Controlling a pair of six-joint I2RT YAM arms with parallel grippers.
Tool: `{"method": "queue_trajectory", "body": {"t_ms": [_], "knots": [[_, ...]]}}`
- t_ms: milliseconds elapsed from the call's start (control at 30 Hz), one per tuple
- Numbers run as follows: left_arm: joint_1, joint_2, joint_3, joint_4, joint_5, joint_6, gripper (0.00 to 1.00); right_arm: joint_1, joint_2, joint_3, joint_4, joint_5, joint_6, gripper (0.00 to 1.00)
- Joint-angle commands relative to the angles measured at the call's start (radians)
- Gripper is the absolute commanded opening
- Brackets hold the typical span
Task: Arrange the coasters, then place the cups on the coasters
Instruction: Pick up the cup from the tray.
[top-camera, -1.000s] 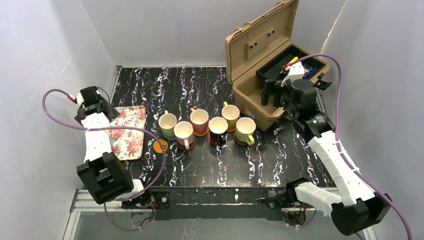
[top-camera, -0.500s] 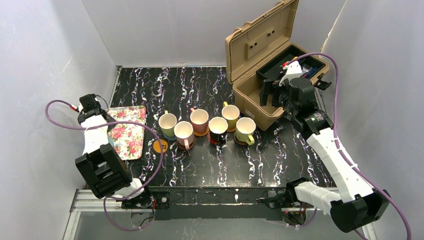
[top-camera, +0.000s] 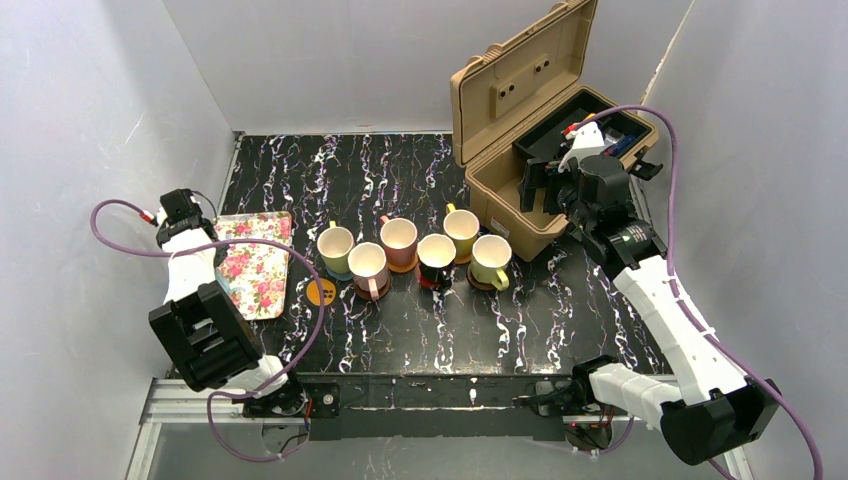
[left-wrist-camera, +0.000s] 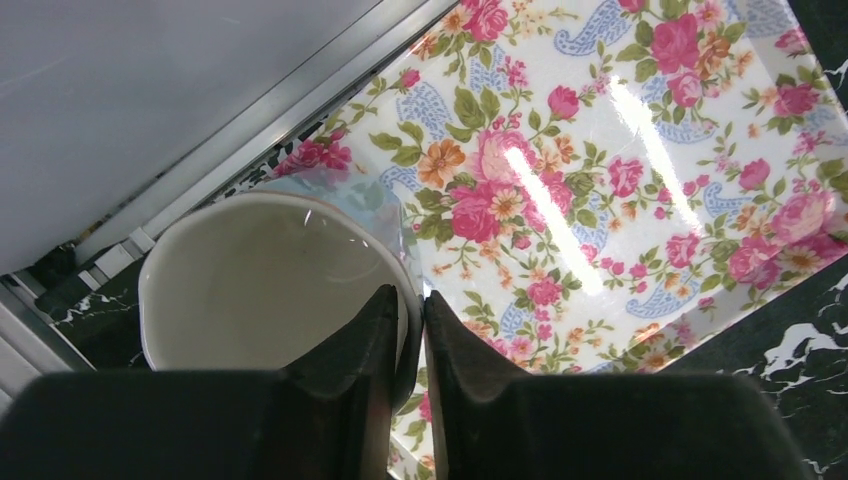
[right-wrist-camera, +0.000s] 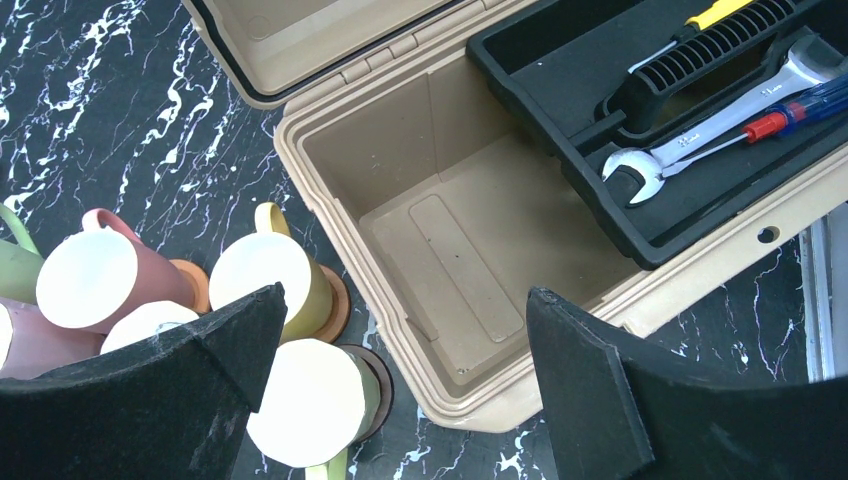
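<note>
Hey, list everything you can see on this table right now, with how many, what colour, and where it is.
cups: six; green, two pink, black, yellow, lime; on coasters mid-table
pale blue cup: one; at the floral tray's edge
coasters: six under those cups, mostly hidden
bare coaster: one; orange with a dark mark; right of the tray
floral tray: one; white with pink roses; left side
toolbox: one; tan, lid open; far right
wrench: one; silver; in the toolbox's black insert
left gripper: closed on the pale blue cup's rim
right gripper: open, above the toolbox
</note>
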Motion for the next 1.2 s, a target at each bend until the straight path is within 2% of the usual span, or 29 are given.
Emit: {"method": "queue_trajectory", "body": {"t_ms": [0, 100, 367, 500, 767, 867, 1167], "knots": [[0.000, -0.019, -0.004, -0.014, -0.037, 0.008, 0.10, -0.005, -0.007, 0.037, 0.018, 0.002, 0.007, 0.99], [-0.001, -0.047, -0.015, -0.008, -0.035, 0.006, 0.00, -0.005, -0.005, 0.037, 0.019, 0.004, 0.007, 0.99], [-0.003, -0.127, 0.039, -0.067, 0.002, -0.006, 0.00, -0.005, 0.001, 0.048, 0.009, 0.013, 0.002, 0.99], [-0.047, -0.133, 0.123, -0.130, 0.024, -0.019, 0.00, -0.005, -0.010, 0.053, 0.002, 0.033, -0.004, 0.99], [-0.260, -0.143, 0.218, -0.258, -0.020, -0.042, 0.00, -0.004, -0.031, 0.040, 0.007, 0.069, -0.022, 0.99], [-0.375, -0.144, 0.207, -0.303, -0.061, -0.062, 0.00, -0.004, -0.032, 0.042, 0.008, 0.071, -0.026, 0.99], [-0.617, -0.168, 0.139, -0.384, -0.102, -0.183, 0.00, -0.004, -0.046, 0.036, 0.016, 0.077, -0.028, 0.99]]}}
